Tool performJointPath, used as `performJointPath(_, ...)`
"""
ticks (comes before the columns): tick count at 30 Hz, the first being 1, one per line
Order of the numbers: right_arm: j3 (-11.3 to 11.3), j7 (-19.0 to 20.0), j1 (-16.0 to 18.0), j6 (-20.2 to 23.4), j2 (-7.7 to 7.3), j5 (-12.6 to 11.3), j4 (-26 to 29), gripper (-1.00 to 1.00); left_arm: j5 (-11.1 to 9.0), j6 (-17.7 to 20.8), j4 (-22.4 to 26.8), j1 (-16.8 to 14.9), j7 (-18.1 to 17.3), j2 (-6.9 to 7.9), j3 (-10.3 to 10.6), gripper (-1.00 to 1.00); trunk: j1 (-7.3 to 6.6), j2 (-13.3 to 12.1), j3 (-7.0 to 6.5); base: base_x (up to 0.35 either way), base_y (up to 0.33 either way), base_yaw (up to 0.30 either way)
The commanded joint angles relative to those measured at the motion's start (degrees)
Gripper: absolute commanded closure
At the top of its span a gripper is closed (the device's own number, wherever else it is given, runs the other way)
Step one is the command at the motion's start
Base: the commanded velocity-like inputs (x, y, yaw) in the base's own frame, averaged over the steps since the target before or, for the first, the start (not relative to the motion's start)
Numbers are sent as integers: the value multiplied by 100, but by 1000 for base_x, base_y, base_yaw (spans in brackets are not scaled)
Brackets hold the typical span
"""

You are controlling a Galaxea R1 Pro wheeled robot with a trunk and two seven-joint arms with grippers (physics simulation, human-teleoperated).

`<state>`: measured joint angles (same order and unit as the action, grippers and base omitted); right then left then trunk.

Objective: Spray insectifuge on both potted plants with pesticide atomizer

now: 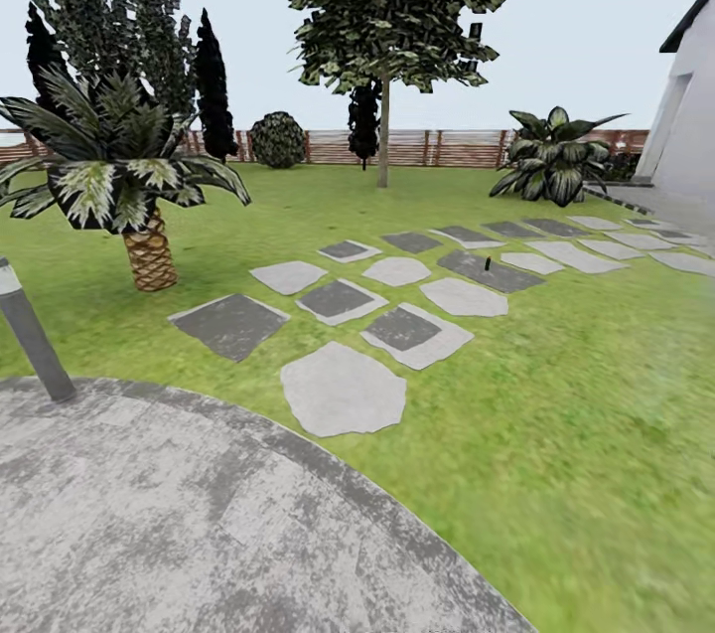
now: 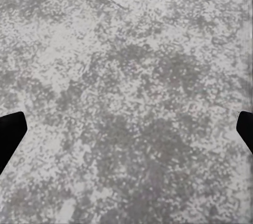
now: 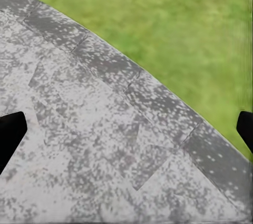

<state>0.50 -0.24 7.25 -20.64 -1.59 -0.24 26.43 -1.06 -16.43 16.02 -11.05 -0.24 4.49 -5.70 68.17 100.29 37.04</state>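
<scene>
On the round paved patio [image 1: 179, 514], at its edge by the lawn [image 1: 556, 434], I am in the approach step: nothing is picked up yet and I am driving toward the bottle. The pesticide atomizer [image 1: 488, 264] shows in the head view as a tiny dark upright thing on one of the darker stepping stones [image 1: 343, 390], well ahead and somewhat to the right, far out of either arm's reach. As far as I can judge at this size it stands upright, long axis vertical, spray head up; which way the nozzle faces I cannot tell.

The left gripper [image 2: 126, 129] hangs over the patio paving with its fingers wide apart and nothing between them. The right gripper [image 3: 126, 132] is likewise spread and empty, over the patio's curved rim where it meets the grass.

Next I need to roll the base off the patio along the stones, past the bollard lamp [image 1: 30, 330] and the palm [image 1: 129, 176] on my left, and stop with the bottle within reach. A side grasp around its body looks right if it stays standing.
</scene>
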Motion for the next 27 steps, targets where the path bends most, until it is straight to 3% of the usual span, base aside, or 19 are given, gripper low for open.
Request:
performJointPath(1, 3, -2, 5, -19, 1, -2, -6, -100, -10, -18, -3, -2, -3, 0, -10, -100, 22, 44, 29, 0, 0, -276)
performJointPath(23, 3, -2, 5, -19, 1, -2, -6, -100, 35, -18, 6, -2, -3, 9, -10, -100, 505, 926, 531, 0, 0, -276)
performJointPath(27, -11, -1, 5, -19, 3, 6, -6, -100, 35, -18, 6, -2, 4, 13, -10, -100, 593, 1087, 611, 0, 0, -106)
